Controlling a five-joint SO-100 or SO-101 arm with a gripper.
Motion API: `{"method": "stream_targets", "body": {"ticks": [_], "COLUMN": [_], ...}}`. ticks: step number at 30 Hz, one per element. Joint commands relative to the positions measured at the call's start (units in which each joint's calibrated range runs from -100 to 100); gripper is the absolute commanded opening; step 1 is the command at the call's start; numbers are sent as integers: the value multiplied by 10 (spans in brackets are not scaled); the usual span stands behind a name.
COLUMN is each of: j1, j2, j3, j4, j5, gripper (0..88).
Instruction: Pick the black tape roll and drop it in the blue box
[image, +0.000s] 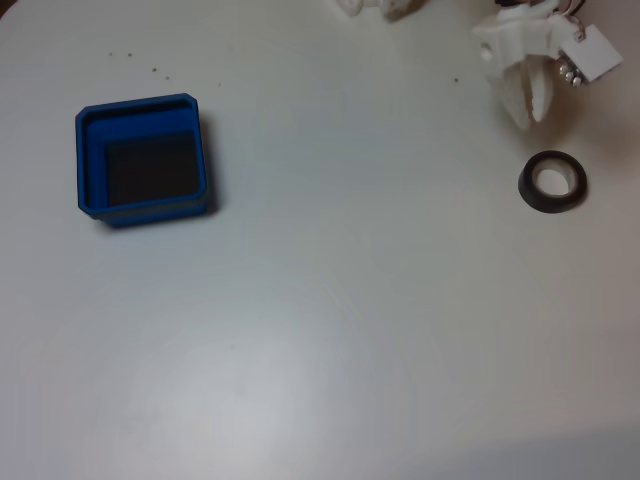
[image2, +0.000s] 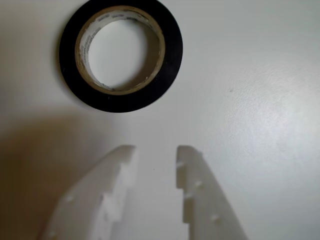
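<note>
We see the white gripper (image2: 155, 152), jaws parted around bare table (image2: 260, 100) at the bottom of the wrist view, grasping nothing and apparently lined up for an approach. The black tape roll (image2: 170, 55) lies flat just beyond, upper left. In the fixed view the blue box (image: 142, 108) waits empty, far left, well apart.

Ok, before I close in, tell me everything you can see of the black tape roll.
The black tape roll is a small ring of glossy black tape wound on a pale beige core, which looks like cardboard with faint printing inside. It lies flat on the white table, with the table showing through its hole. In the fixed view it sits at the right, far from the blue box. The white gripper is open just short of it; nothing but the table touches it.
</note>
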Motion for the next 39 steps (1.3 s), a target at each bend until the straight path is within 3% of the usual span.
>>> {"method": "stream_targets", "body": {"ticks": [1, 17, 23, 30, 39], "j1": [-1, 4, 3, 14, 40], "j2": [-2, 68, 132, 222, 268], "j3": [-40, -112, -215, -348, -396], "j4": [2, 6, 82, 163, 170], "j5": [-4, -6, -61, -68, -89], "gripper": [14, 15, 16, 21, 23]}}
